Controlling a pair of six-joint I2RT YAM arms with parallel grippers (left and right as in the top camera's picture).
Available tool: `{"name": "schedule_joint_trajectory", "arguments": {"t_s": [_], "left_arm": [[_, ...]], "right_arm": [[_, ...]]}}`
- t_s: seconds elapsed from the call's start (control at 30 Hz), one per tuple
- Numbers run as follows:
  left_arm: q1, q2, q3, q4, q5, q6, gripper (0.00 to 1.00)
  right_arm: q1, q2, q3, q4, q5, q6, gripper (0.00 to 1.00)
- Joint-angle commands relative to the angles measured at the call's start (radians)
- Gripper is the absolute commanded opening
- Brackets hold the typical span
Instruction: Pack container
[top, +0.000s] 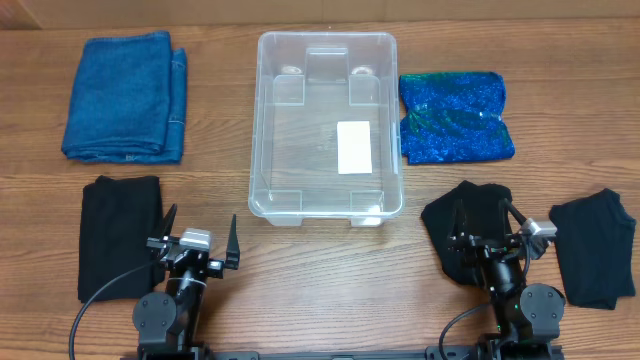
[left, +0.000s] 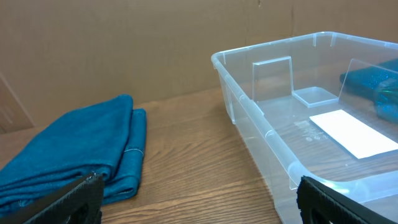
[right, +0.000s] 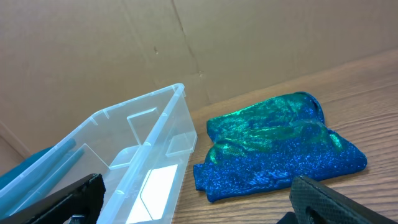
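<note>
The container (top: 262, 120) is a clear plastic tub at the table's middle, holding only a white label (top: 354, 147) on its bottom. My left gripper (top: 200, 222) stands open in front of the tub's near left corner, with bare wood between its fingers. The left wrist view shows the container's rim (left: 261, 118) just right of the left gripper (left: 200, 202). My right gripper (top: 484, 218) is open too, hovering over a black cloth (top: 470, 215) off the tub's near right corner. From the right wrist, the container (right: 143, 124) lies left of the right gripper (right: 199, 202).
A folded blue towel (top: 125, 97) (left: 74, 149) lies at the far left. A glittery blue-green cloth (top: 455, 117) (right: 280, 146) sits right of the tub. A black cloth (top: 118, 235) lies at near left and another (top: 595, 245) at near right.
</note>
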Motion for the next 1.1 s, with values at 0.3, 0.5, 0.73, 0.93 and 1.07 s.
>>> {"name": "schedule_joint_trajectory", "arguments": {"t_s": [0.3,0.5,0.73,0.93,1.07], "left_arm": [[0.005,-0.009,-0.003,-0.002,-0.01,0.014,1.0],[0.005,-0.009,-0.003,-0.002,-0.01,0.014,1.0],[0.005,-0.009,-0.003,-0.002,-0.01,0.014,1.0],[0.005,-0.009,-0.003,-0.002,-0.01,0.014,1.0],[0.005,-0.009,-0.003,-0.002,-0.01,0.014,1.0]], "right_arm": [[0.002,-0.009,-0.01,0.097,-0.105,0.014,1.0],[0.002,-0.009,0.076,0.275,-0.242,0.005,1.0],[0.0,0.148,0.406,-0.092,-0.055,-0.068,1.0],[-0.024,0.785,0.85,-0.367,-0.068,-0.294,1.0],[-0.111,1.174,1.233,-0.679,-0.206,-0.394,1.0]]}}
